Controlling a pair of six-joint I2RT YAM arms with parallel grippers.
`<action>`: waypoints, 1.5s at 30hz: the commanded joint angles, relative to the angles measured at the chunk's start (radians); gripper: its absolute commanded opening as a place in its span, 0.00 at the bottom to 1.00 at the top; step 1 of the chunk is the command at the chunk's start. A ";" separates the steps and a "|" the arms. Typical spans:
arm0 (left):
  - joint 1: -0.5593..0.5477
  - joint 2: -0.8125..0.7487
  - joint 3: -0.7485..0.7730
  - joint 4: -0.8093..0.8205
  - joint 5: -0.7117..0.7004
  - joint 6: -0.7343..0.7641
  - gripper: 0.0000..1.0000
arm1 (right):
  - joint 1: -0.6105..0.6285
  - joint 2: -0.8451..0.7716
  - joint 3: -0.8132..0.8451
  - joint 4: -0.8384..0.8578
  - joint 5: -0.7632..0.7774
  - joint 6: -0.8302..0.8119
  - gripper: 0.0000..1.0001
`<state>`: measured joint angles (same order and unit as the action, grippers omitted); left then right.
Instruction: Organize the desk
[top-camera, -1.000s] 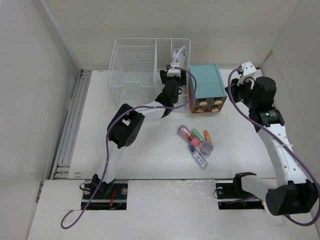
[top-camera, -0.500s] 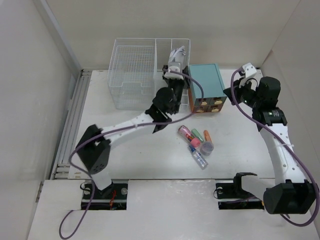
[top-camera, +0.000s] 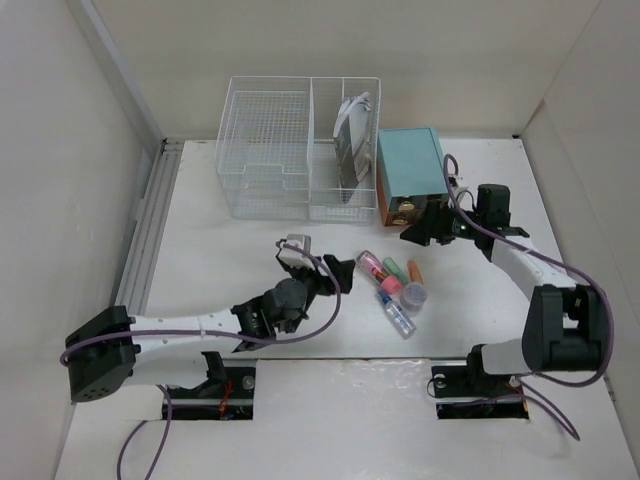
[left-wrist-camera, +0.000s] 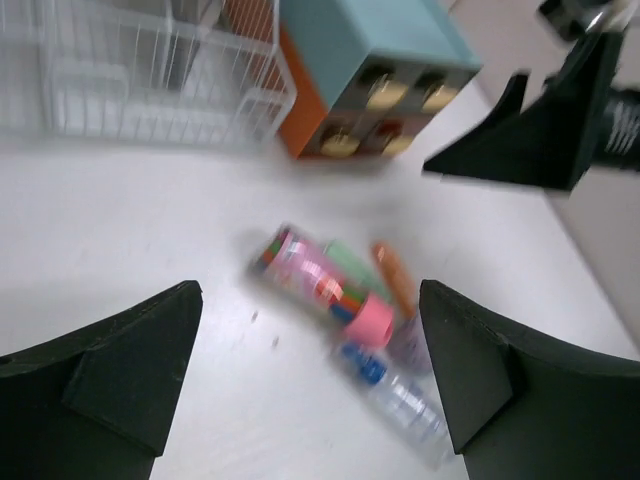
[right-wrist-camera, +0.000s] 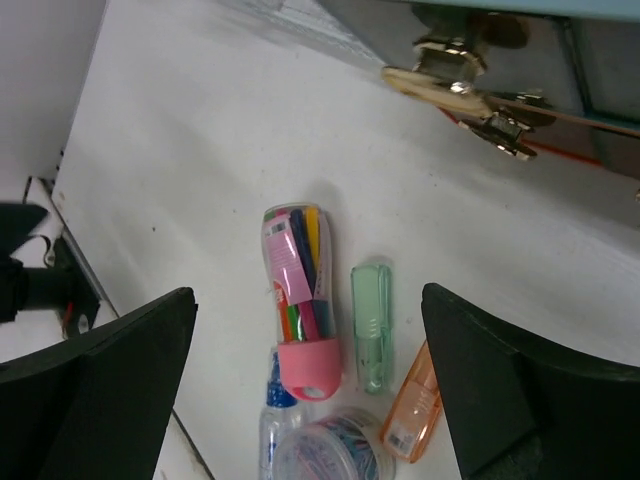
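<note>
The white desk (top-camera: 220, 260) carries a small heap near its middle: a clear pen tube (top-camera: 376, 270) with a pink cap, a green highlighter (top-camera: 397, 269), an orange one (top-camera: 415, 270), a round tub (top-camera: 414, 295) and a clear bottle (top-camera: 398, 317). My left gripper (top-camera: 335, 275) hovers well above the desk just left of the heap, open and holding nothing. From the right, my right gripper (top-camera: 422, 228) hangs open above the heap's far side, in front of the teal drawer box (top-camera: 412, 165). Both wrist views look down on the pen tube (left-wrist-camera: 312, 272) (right-wrist-camera: 298, 285) between spread fingers.
A white wire basket (top-camera: 265, 150) stands at the back, with a white and grey item (top-camera: 350, 140) upright in its right compartment. The drawer box's brass knobs (right-wrist-camera: 455, 70) face the heap. A metal rail (top-camera: 145, 240) runs along the desk's left edge.
My left gripper has pulled out of the basket and swung forward to the heap's left. The right arm dropped from the back right corner to the drawer front. Both jaws opened.
</note>
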<state>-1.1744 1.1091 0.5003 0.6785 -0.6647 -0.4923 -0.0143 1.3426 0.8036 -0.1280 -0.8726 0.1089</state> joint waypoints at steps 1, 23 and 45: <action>-0.040 -0.058 -0.061 -0.025 -0.038 -0.187 0.88 | -0.004 0.047 0.011 0.194 -0.002 0.132 0.99; -0.143 -0.051 -0.071 -0.125 -0.127 -0.287 0.89 | 0.103 0.244 0.033 0.567 0.363 0.518 0.70; -0.284 -0.008 -0.032 -0.283 -0.279 -0.426 0.89 | 0.171 0.175 -0.064 0.720 0.580 0.617 0.58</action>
<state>-1.4422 1.1049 0.4271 0.4339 -0.8875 -0.8700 0.1268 1.5063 0.7189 0.4839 -0.3115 0.6998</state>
